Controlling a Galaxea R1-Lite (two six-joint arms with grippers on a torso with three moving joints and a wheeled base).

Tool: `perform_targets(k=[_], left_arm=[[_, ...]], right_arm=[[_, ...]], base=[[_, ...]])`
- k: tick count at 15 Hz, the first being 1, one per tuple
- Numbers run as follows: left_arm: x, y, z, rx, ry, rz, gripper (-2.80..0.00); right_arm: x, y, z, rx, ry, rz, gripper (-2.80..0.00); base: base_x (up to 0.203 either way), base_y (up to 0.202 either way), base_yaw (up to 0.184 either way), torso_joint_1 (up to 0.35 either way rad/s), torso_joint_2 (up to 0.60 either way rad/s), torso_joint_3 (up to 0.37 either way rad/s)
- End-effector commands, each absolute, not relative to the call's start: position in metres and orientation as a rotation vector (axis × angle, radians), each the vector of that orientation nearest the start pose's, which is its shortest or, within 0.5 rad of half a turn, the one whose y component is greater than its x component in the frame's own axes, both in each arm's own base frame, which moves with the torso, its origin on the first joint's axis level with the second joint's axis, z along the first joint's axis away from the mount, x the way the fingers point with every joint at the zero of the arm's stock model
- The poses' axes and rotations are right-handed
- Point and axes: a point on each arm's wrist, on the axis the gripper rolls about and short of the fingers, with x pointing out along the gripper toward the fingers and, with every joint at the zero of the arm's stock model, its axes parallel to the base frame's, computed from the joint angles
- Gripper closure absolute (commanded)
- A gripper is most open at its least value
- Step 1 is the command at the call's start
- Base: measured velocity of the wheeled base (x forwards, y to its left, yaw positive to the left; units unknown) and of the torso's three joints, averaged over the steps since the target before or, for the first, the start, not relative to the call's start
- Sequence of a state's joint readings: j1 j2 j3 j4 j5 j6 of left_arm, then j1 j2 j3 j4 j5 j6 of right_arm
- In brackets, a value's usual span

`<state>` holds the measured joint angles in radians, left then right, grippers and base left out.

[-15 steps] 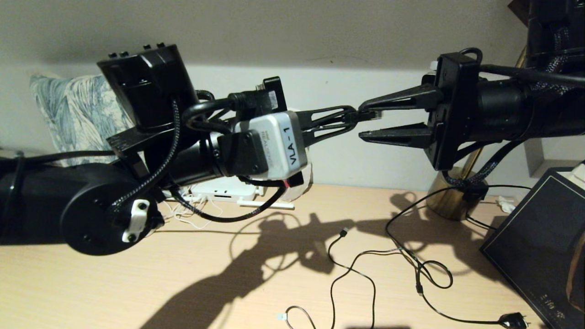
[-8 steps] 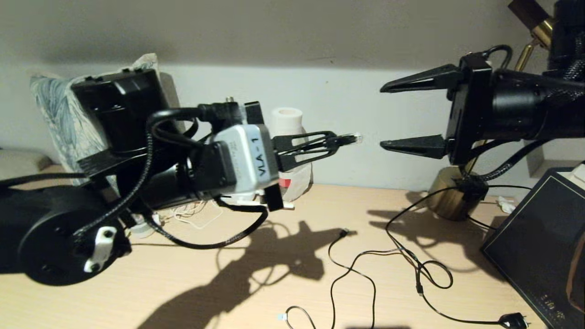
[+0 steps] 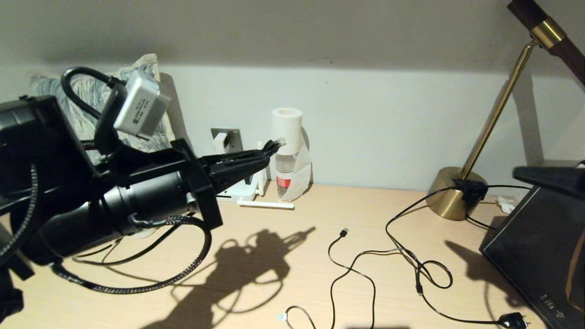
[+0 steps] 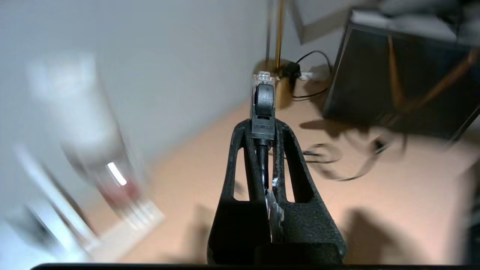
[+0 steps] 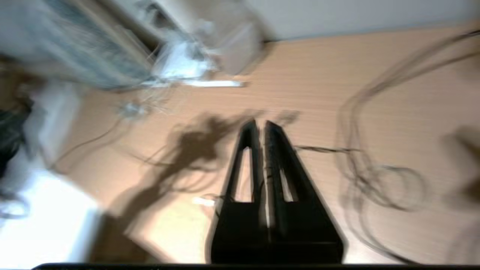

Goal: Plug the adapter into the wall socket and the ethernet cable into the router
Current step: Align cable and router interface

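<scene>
**Left gripper holds the ethernet connector in the air, right gripper closed and empty**

The left gripper (image 3: 269, 148) is fully closed on the ethernet cable (image 4: 263, 101). The clear clip connector sticks out just past the fingertips, and the black cable runs back between the two fingers (image 4: 288, 150). In the head view this gripper reaches from the 9 o'clock side toward the centre, above the table (image 3: 292, 256), and its tip points toward 2 o'clock.

The router (image 3: 240, 191) lies flat on the table by the wall, below the gripper tip, toward 7 o'clock from it, and is not touched. One white antenna (image 3: 265, 205) lies on the table in front of it. The wall socket (image 3: 227, 139) is on the wall just at 9 o'clock from the tip, with a small white adapter (image 3: 220, 141) sitting on the plate. A plastic bottle (image 3: 287, 162) stands just behind the gripper tip, at about 3 o'clock from it.

The right gripper (image 5: 258, 125) has its fingers pressed together with nothing between them. It hangs over the table, and in the head view only a dark part of it shows at the 3 o'clock edge. Thin black cords (image 3: 411, 265) lie loose on the table at 5 o'clock, near a brass lamp (image 3: 452, 196).
</scene>
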<state>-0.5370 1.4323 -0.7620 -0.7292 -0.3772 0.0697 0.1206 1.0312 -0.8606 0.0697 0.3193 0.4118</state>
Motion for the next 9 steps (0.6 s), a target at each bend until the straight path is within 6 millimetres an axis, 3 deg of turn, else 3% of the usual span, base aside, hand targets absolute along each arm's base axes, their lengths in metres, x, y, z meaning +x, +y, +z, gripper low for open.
perform_targets(k=[1, 3, 5, 6, 9], left_arm=[[0.199, -0.123, 0.243, -0.185, 0.091, -0.784, 0.00], [0.197, -0.121, 0.230, -0.202, 0.148, -0.732, 0.00], [0.196, -0.120, 0.228, -0.268, 0.178, -0.720, 0.00], [0.196, -0.121, 0.229, -0.328, 0.193, -0.716, 0.00], [0.195, -0.121, 0.223, -0.392, 0.244, -0.708, 0.00]], right_arm=[[0.042, 0.009, 0.260, 0.235, 0.120, 0.295, 0.00], [0.003, 0.003, 0.234, 0.171, 0.092, 0.197, 0.00], [-0.023, -0.001, 0.204, 0.135, 0.107, 0.123, 0.00], [-0.029, -0.002, 0.185, 0.126, 0.131, 0.103, 0.00], [-0.016, -0.002, 0.131, 0.105, 0.279, 0.069, 0.00]], base=[[0.000, 0.000, 0.000, 0.000, 0.00, 0.000], [0.000, 0.000, 0.000, 0.000, 0.00, 0.000], [0.000, 0.000, 0.000, 0.000, 0.00, 0.000], [0.000, 0.000, 0.000, 0.000, 0.00, 0.000], [0.000, 0.000, 0.000, 0.000, 0.00, 0.000]])
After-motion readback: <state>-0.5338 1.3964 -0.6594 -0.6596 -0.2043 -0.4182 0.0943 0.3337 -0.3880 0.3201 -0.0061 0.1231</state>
